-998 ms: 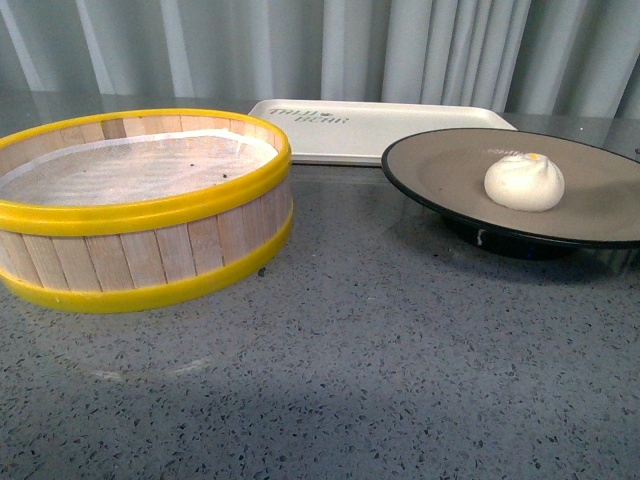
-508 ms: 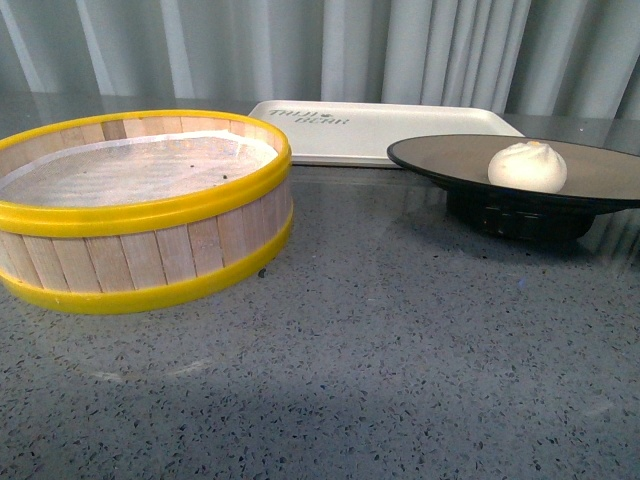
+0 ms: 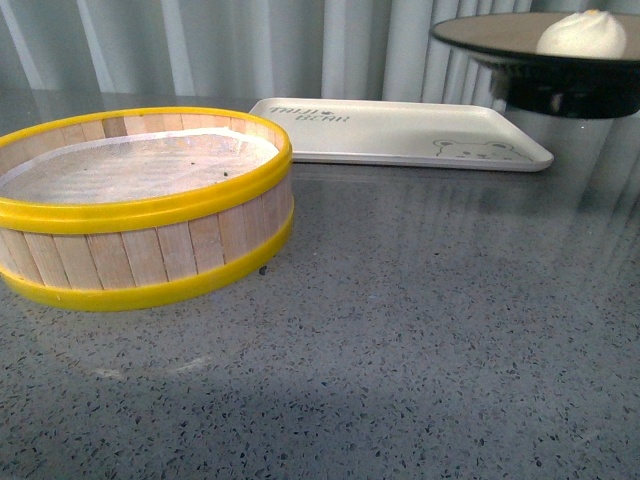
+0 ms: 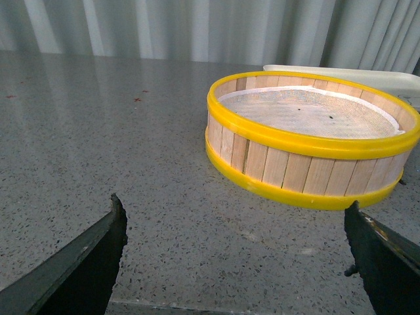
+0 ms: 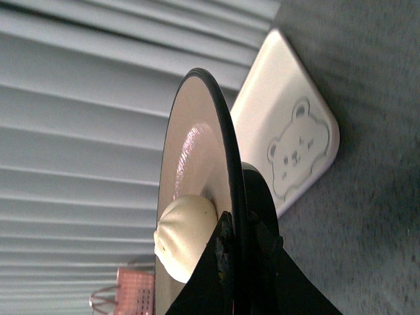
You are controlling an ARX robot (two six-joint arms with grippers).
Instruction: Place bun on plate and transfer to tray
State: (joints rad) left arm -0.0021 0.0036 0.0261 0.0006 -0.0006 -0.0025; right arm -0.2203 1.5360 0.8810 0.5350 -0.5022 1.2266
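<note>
1. Bun (image 3: 583,34): it sits on the tan inside of the plate (image 3: 478,32), pleated top upward. In the front view the pair shows high at about 1 o'clock.
2. The plate is held clear of the grey speckled table (image 3: 400,350). In the front view it looks roughly level, and its black foot shows from below. Its right part runs out of the picture.
3. In the right wrist view the right gripper (image 5: 235,241) is clamped on the plate's black rim, one dark finger (image 5: 209,275) on the inner side and the other under the rim beside the foot. The bun lies just beside the inner finger; I cannot tell whether they touch.
4. The tray (image 3: 400,130) lies flat on the table at 12 o'clock, off-white, with grey lettering at its left end and a bear face at its right end. Nothing lies on it. I cannot tell whether the plate hangs over the tray or beside it.
5. The yellow-rimmed steamer basket (image 3: 140,260) stands at 9 o'clock, lined with white paper, just beside the tray's near left corner.
6. In the left wrist view the left gripper (image 4: 235,205) has its jaws spread wide and holds nothing, low over bare table, with the basket near it.
</note>
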